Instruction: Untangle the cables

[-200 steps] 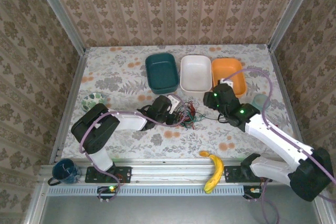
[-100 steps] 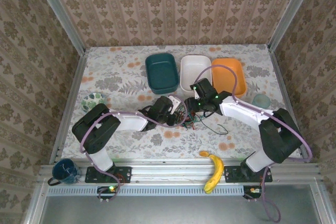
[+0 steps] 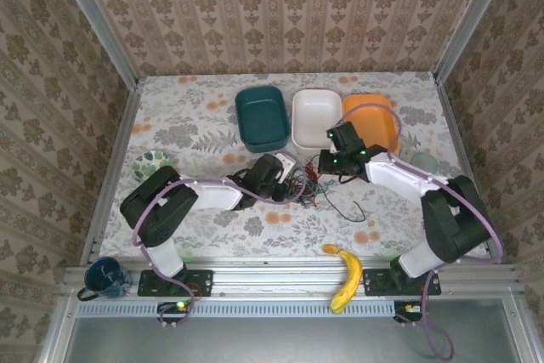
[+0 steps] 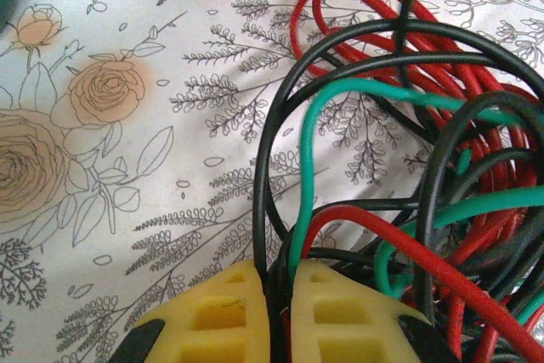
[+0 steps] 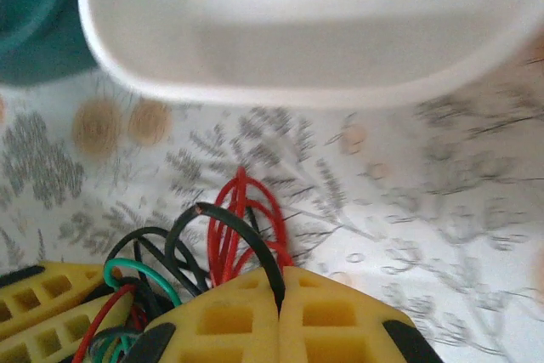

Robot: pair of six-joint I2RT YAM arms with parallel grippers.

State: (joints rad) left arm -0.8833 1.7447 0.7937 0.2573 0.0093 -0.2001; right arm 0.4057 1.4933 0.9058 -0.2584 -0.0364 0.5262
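The tangle of thin black, red and green sheathed cables (image 3: 308,186) lies mid-table on the flower-printed tablecloth (image 3: 195,125), near the white oval plastic tub (image 5: 297,31). The left gripper (image 4: 279,282) is pinched tight on dark strands at the bundle's edge. The right gripper (image 5: 280,291) is closed on a black strand (image 5: 265,257), and perhaps on the red loops (image 5: 240,210) too, though blur hides that. It is best to anchor with the left, draw the right away slowly and low, and ease off if loops cinch.

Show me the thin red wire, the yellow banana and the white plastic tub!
Thin red wire (image 5: 240,197): right wrist view, top of its loop.
Yellow banana (image 3: 349,276): top external view, its middle.
White plastic tub (image 3: 316,118): top external view, bare floor.
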